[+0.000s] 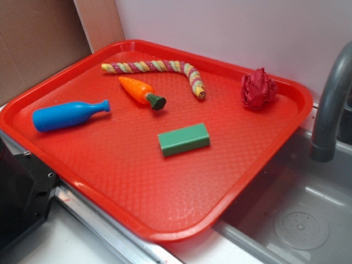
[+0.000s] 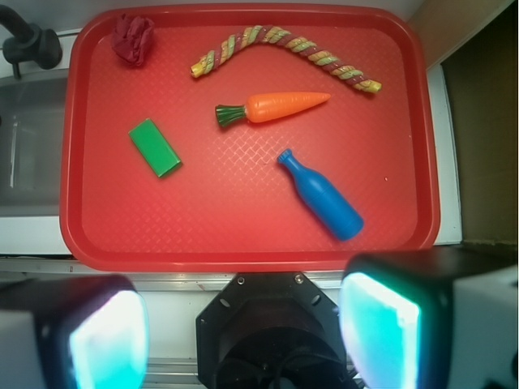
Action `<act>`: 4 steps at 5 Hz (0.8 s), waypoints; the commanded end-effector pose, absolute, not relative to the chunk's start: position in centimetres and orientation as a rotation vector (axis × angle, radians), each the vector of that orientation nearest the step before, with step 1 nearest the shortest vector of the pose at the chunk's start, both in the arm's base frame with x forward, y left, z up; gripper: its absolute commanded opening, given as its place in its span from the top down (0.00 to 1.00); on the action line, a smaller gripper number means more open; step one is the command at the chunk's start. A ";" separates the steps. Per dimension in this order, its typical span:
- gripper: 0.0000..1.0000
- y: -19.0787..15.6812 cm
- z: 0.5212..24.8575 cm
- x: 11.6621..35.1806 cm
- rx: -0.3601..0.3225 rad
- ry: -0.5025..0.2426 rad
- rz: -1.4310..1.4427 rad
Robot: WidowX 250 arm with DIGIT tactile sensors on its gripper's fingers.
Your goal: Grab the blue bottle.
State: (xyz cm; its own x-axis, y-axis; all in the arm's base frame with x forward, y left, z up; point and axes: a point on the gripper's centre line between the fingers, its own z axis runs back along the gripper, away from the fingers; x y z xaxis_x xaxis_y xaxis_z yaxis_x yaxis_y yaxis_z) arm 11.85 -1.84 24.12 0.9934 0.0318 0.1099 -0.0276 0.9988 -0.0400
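The blue bottle is laid on its side on the red tray, close to the tray's edge nearest the robot, with its flared lip turned toward the middle of the tray and its rounded base toward the rim. Just beyond its neck an orange toy carrot with a dark green top is seen, apart from the bottle. Behind the carrot a twisted, multicoloured rope toy is curved along the far side of the tray. A green rectangular block is placed flat near the tray's centre, well apart from the bottle, and a crumpled dark red object is set in a far corner. A grey sink with a dark faucet is found beside the tray. The gripper is held above the tray's near edge, nothing is touched by it, and its two fingers are spread wide with nothing between them
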 end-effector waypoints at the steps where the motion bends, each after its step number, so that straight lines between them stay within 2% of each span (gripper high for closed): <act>1: 0.00 -1.8 24.1 11.8 -0.038 -0.111 0.030; 2: 0.00 1.0 23.9 14.2 -0.006 -0.108 -0.012; 3: 0.00 4.8 23.5 15.4 -0.032 -0.097 -0.019; 4: 0.00 6.8 22.6 16.2 -0.057 -0.092 -0.120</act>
